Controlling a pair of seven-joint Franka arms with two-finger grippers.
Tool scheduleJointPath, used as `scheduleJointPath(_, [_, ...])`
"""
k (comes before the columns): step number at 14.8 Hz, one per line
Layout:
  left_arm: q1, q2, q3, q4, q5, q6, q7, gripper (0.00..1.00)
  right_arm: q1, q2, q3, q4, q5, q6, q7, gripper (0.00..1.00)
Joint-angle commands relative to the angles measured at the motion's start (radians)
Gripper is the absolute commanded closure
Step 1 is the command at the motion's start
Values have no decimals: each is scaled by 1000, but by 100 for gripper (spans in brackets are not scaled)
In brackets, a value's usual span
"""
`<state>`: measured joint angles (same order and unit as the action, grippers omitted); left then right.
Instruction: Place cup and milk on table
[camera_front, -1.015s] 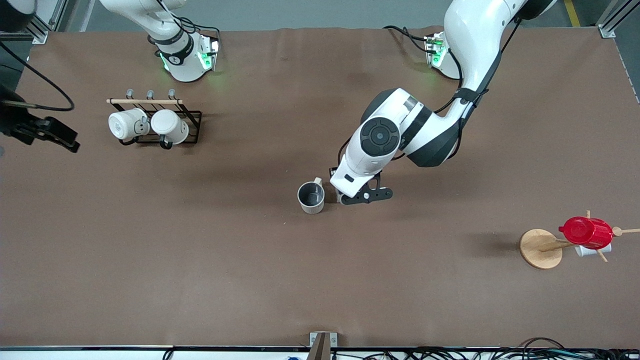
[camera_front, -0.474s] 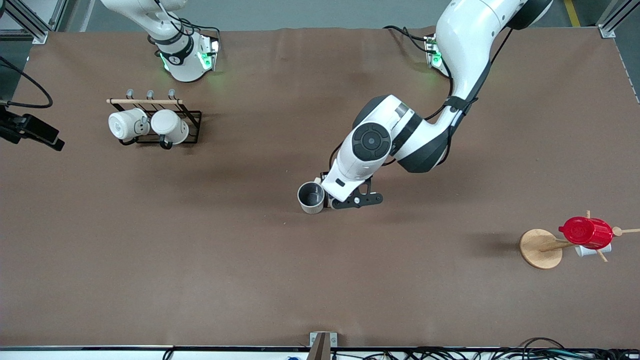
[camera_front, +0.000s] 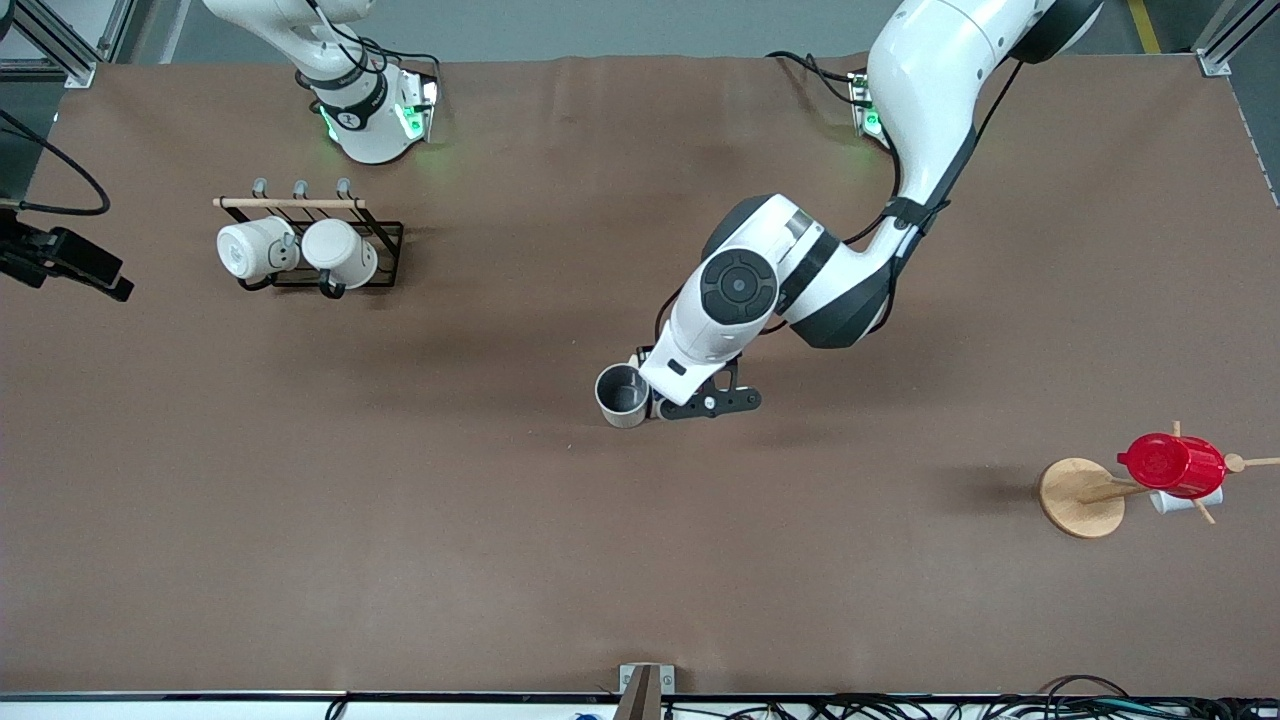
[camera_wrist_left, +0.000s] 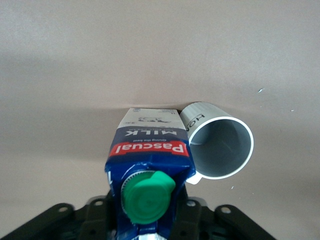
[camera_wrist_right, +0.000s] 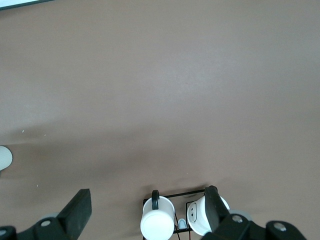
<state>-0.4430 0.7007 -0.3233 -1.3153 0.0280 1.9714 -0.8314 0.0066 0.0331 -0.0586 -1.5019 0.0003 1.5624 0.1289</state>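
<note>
The cup stands upright on the brown table near its middle, its dark grey inside showing. My left gripper is low beside it, toward the left arm's end, opening around the milk. The milk is hidden under the hand in the front view. In the left wrist view the blue and white milk carton with its green cap is upright between the jaws, touching the cup. My right gripper waits open and empty at the right arm's end of the table; in its own view the right gripper is high above the rack.
A black wire rack with two white mugs stands near the right arm's base; they also show in the right wrist view. A wooden mug tree holding a red cup stands toward the left arm's end.
My left gripper has moved with the milk toward the cup and now sits right beside it. My right gripper has drawn outward a little along the table's end.
</note>
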Motion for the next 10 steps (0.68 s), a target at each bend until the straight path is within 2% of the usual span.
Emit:
scheduleJointPath(1, [-2, -4, 7, 27, 20, 0, -3, 0, -13, -4, 8, 0, 17, -7, -9, 0])
scheduleJointPath(3, [6, -56, 10, 27, 23, -19, 0, 0, -13, -4, 8, 0, 17, -7, -9, 0])
scheduleJointPath(7, [47, -211, 82, 27, 24, -155, 60, 0, -5, -4, 8, 3, 3, -10, -26, 0])
scheduleJointPath(10, [146, -334, 107, 22, 47, -248, 203, 0, 15, -2, 10, 38, -48, -119, -113, 0])
